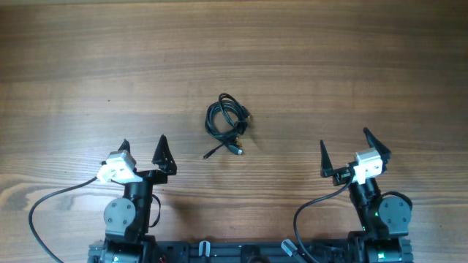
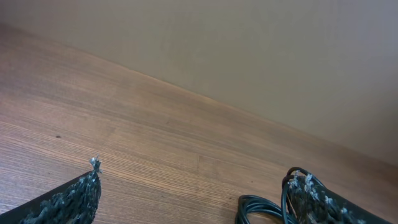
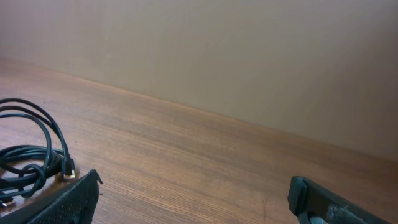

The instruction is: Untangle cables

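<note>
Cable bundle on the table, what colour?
The cables are black, coiled in a small bundle. The right wrist view shows them best.

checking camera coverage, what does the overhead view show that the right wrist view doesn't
Only overhead: the whole coil of cables, its loose plug end trailing away from the coil, and the left arm and right arm, jaws open. Only right wrist: the plain wall behind the table. Both: part of the cables, the wooden table, and the right arm's open jaws.
</note>
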